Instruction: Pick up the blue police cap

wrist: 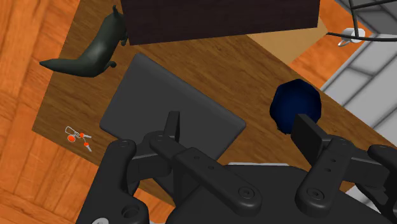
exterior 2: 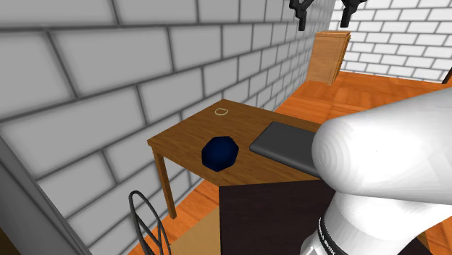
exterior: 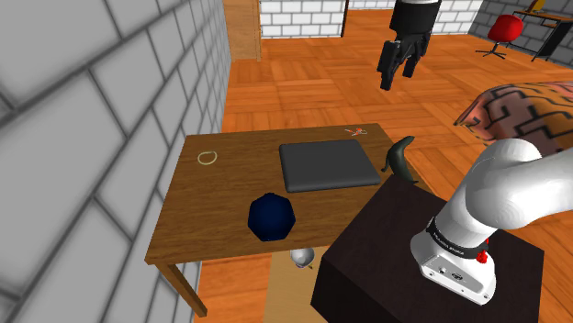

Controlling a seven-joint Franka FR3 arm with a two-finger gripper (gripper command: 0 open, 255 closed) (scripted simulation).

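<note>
Hand (wrist: 238, 124) open, high over desk (exterior: 211, 197), likely pre-approach; blue cap (exterior: 272, 217) lies free, shoulder-view 7 o'clock of grey laptop (exterior: 329, 165).

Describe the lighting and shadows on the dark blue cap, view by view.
Shoulder view: the cap reads near-black, with no clear cast shadow on the evenly lit table. Second exterior view: equally dark cap, the white arm bright in the foreground. Wrist view: cap shows a faint blue tint against the brown wood.
</note>
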